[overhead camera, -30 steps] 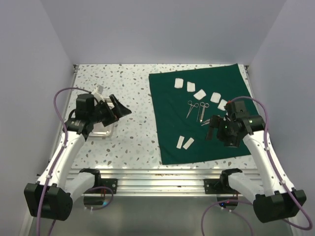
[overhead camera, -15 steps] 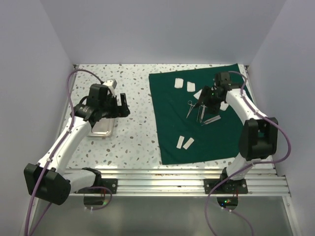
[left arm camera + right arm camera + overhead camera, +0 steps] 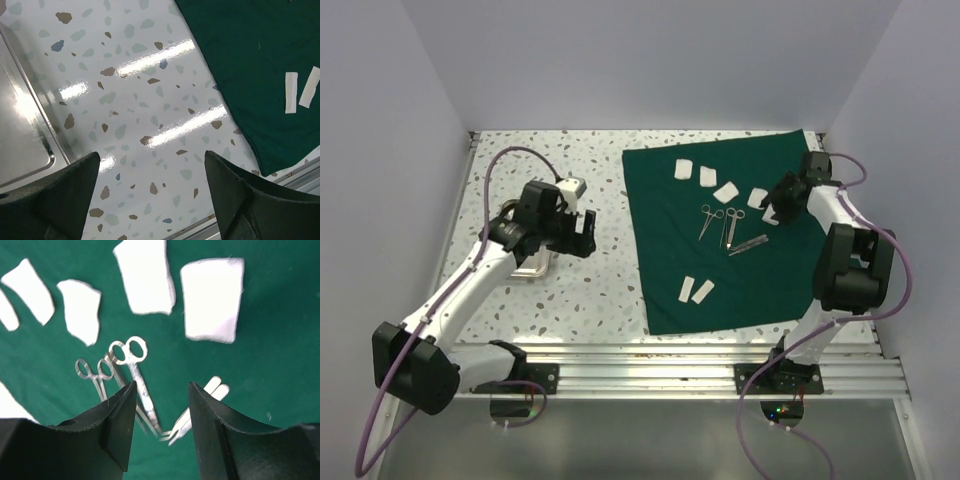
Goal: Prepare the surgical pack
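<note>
Both arms have shifted in the last second. Reaching out from the near side of the drape (image 3: 670,250), the right pincer (image 3: 781,200) has swung to its far right part and now hangs over the gauze (image 3: 757,198) there. The left pincer (image 3: 582,228) has sunk a little and still hangs at the tray's edge, with bare counter (image 3: 600,290) beside it toward the drape's left edge.

Neither pincer holds anything. The left wrist view shows the left fingers spread wide above speckled counter, with the tray's corner on one side and the drape with two gauze strips (image 3: 291,92) on the other. The right fingers are spread too, framing the scissors (image 3: 131,359) and tweezers (image 3: 196,412) lying flat on the cloth below.

Nothing has been loaded yet: the instruments sit mid-drape, gauze lies along the far part and at the near edge, and the tray stands apart on the counter to the left. My reading is that both arms are lining up for a first pick, the right likelier on an instrument or gauze.
</note>
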`<state>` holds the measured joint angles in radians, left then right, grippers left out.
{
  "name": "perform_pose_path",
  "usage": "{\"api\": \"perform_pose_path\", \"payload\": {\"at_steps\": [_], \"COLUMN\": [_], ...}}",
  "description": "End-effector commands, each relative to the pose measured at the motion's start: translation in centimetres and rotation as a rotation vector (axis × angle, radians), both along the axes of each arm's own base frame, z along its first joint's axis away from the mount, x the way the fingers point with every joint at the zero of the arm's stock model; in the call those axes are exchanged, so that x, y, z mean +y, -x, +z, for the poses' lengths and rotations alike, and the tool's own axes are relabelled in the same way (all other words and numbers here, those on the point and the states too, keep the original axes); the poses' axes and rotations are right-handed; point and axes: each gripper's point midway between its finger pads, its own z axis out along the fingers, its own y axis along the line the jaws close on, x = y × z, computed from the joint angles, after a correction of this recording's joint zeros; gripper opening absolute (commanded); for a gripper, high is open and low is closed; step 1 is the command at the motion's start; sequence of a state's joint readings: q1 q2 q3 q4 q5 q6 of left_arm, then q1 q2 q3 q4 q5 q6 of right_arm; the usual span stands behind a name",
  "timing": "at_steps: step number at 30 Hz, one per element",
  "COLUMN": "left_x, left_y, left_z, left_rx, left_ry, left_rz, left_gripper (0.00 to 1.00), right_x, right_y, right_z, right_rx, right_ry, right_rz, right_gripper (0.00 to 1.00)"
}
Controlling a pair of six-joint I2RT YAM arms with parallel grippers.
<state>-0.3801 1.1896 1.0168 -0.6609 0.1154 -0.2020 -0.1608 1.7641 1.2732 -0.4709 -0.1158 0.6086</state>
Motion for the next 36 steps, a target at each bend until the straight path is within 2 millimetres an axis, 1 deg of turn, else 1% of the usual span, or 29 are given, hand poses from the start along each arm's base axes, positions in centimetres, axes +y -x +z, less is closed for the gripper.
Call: {"api": "perform_pose_path", "payload": {"at_steps": [1,3,7,10,11,12,16,20,22,25,26,30,31,34,36], "left_x": [-0.9,-1.1,-1.5,-1.6,-1.7,-1.7,-1.7,-1.4,-1.4,-1.3,-1.4,-1.3,-1.3,-1.2,-1.3], "left_y": [-1.2,-1.7,-2.4,-2.5,-2.5,-2.7,-3.2,-3.1,-3.0,-3.2,-3.4,-3.4,-3.4,-3.5,-3.5], "left_z": [0.1,0.0,0.0,-0.8,-1.0,-1.3,-1.4,-1.9,-2.0,-2.1,-2.1,-2.3,-2.3,-2.5,-2.6], "left_rx": [-0.042,-0.043,-0.026,0.008,0.016,0.024,0.038,0.056,0.060,0.062,0.061,0.069,0.071,0.074,0.079], "left_ry": [-0.012,-0.006,0.003,-0.005,-0.003,-0.003,-0.003,-0.021,-0.023,-0.027,-0.029,-0.035,-0.035,-0.038,-0.039], "left_rz": [-0.065,-0.066,-0.067,-0.065,-0.065,-0.063,-0.061,-0.056,-0.056,-0.053,-0.056,-0.055,-0.055,-0.054,-0.057], "left_gripper": [0.89,0.89,0.88,0.87,0.87,0.87,0.86,0.86,0.86,0.86,0.86,0.86,0.86,0.86,0.85], "right_x": [-2.8,-3.5,-4.8,-5.0,-5.2,-5.3,-5.5,-6.0,-6.3,-6.5,-6.6,-6.3,-6.1,-5.7,-5.8], "right_y": [-1.4,-1.4,-1.6,-2.2,-2.2,-2.4,-2.8,-3.0,-3.1,-3.5,-3.7,-4.5,-4.6,-4.9,-4.9], "right_z": [-1.2,-2.5,-3.2,-3.1,-3.8,-3.7,-4.3,-5.2,-5.3,-5.5,-5.3,-5.1,-5.4,-5.6,-5.8], "right_rx": [-0.027,0.002,0.030,0.018,0.038,0.048,0.044,0.052,0.046,0.038,0.031,0.007,0.010,0.007,0.012], "right_ry": [0.047,0.051,0.066,0.067,0.072,0.073,0.069,0.061,0.055,0.052,0.053,0.039,0.023,0.001,0.005], "right_rz": [-0.060,-0.070,-0.059,-0.034,-0.027,-0.028,-0.017,-0.024,-0.030,-0.026,-0.023,-0.001,0.007,0.021,0.014], "right_gripper": [0.50,0.53,0.53,0.54,0.54,0.53,0.53,0.53,0.52,0.50,0.50,0.41,0.41,0.39,0.38]}}
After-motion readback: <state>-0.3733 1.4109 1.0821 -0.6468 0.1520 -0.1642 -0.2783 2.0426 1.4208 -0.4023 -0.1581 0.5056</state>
